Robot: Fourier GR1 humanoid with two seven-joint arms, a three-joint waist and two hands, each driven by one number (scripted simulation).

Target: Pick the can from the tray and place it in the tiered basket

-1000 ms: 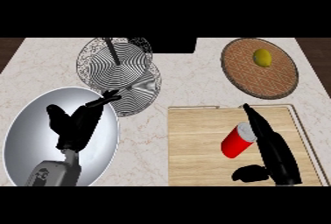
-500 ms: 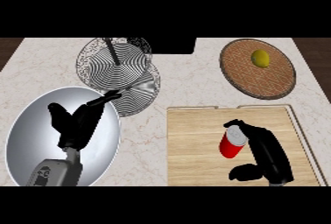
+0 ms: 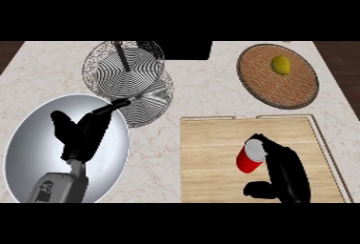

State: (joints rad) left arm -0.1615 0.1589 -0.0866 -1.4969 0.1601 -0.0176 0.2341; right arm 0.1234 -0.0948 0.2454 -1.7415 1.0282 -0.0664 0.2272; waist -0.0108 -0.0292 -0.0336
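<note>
On the wooden tray (image 3: pixel 211 157) at the lower right of the marble bench (image 3: pixel 204 90), the red can (image 3: pixel 249 157) stands tilted, its silver top showing; the right robot hand (image 3: pixel 285 167) has its fingers curled against the can's right side and over its top, with the thumb low and just apart from the can; the left robot hand (image 3: pixel 84 133) rests over the silver plate (image 3: pixel 42 128), fingers relaxed and apart, holding nothing; the wire tiered basket (image 3: pixel 130 76) sits beyond it; a brown round mat (image 3: pixel 267 86) carries a yellow-green fruit (image 3: pixel 281 64).
</note>
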